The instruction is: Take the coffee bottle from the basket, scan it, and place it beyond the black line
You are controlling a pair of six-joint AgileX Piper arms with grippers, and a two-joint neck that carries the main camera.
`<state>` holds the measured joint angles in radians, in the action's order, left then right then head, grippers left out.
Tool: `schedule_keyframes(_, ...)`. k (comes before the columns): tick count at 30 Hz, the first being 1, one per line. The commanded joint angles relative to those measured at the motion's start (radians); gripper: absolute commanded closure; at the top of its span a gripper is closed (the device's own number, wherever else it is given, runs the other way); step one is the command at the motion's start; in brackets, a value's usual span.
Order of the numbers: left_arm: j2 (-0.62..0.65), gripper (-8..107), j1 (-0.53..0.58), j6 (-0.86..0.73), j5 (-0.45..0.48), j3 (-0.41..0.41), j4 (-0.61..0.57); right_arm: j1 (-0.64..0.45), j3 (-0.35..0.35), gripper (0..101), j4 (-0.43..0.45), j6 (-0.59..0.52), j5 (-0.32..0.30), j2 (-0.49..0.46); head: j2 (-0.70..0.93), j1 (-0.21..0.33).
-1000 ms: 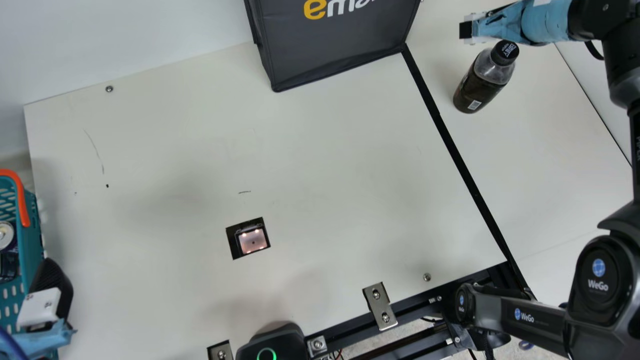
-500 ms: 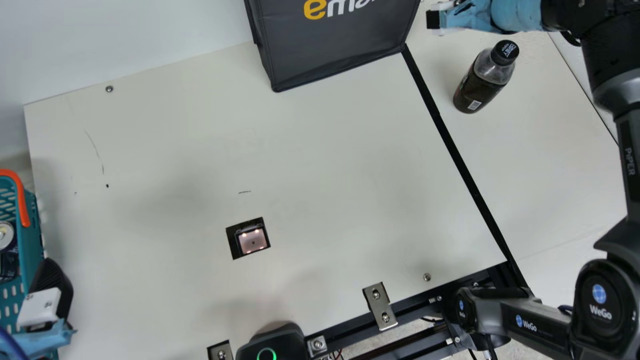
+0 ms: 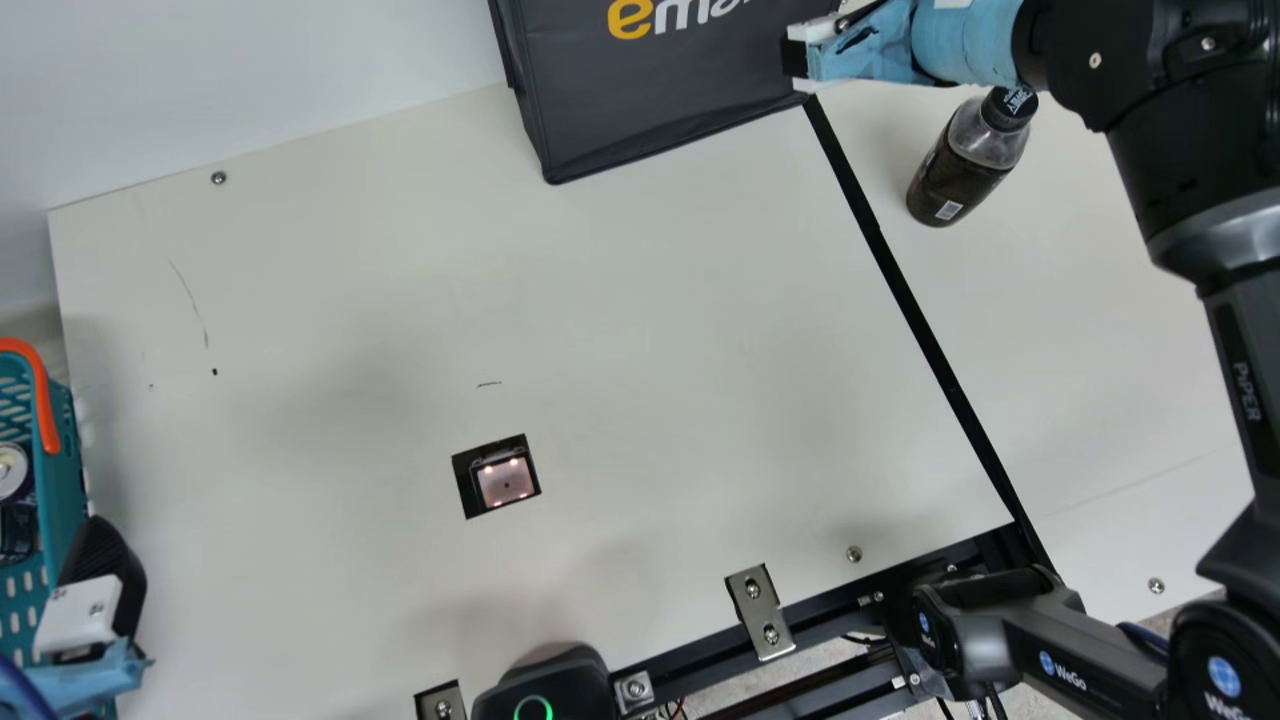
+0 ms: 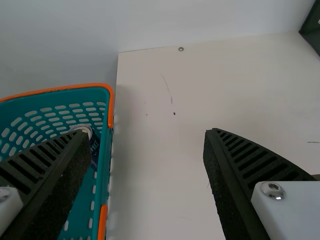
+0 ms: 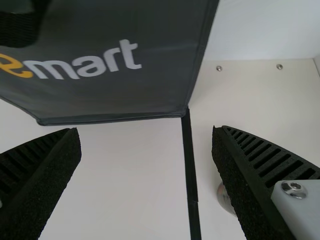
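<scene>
Coffee bottle (image 3: 945,175) appears to stand upright on the cream table (image 3: 640,300), beyond the black line (image 3: 925,330), on the side away from the scanner (image 3: 505,482). Its dark cap (image 3: 1010,105) lies partly behind the right arm (image 3: 1170,160) in the main view, and a sliver of the bottle shows beside one finger in the right wrist view. Neither gripper touches it.

Near the bottle and above the table is the right gripper (image 3: 797,57), overlapping the lower corner of the dark bag (image 3: 660,100) in the main view; whether it touches the bag, I cannot tell. In the right wrist view its jaws are spread wide, with nothing between them. The bag stands on the scanner's side of the line, one bottom corner right by the line's end.

Farther out, the scanner sits in a cut-out in the table, its lights glowing. A black device (image 3: 545,690) with a lit green ring is at the table's near edge.

Well apart from the bottle, at the opposite side, is the teal basket (image 3: 65,430) with an orange handle (image 3: 42,400) and a can (image 3: 12,470) inside. Beside it the left gripper (image 3: 105,550) has its jaws spread too, holding nothing.
</scene>
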<state>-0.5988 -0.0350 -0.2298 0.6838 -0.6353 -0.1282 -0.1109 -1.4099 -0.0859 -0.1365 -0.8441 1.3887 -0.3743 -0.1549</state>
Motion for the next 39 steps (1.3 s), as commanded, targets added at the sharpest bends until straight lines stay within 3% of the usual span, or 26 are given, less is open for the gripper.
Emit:
schedule_keyframes(1, 0.000, 9, 0.000, 0.000, 0.000, 0.000, 0.000, 0.019, 0.007, 10, 0.007, 0.016, 0.006, -0.011, -0.002, 0.017)
schedule_keyframes(17, 0.000, 9, 0.000, 0.000, 0.000, 0.000, 0.000, 0.103, 0.055, 10, 0.041, 0.090, 0.020, -0.110, -0.002, 0.017)
schedule_keyframes(27, 0.000, 9, 0.000, 0.000, 0.000, 0.000, 0.000, 0.111, 0.093, 10, 0.024, 0.091, 0.075, -0.168, -0.002, 0.017)
schedule_keyframes(39, -0.058, 9, 0.023, 0.068, 0.195, -0.210, 0.038, 0.116, 0.135, 10, 0.058, 0.095, -0.124, -0.374, 0.277, 0.017)
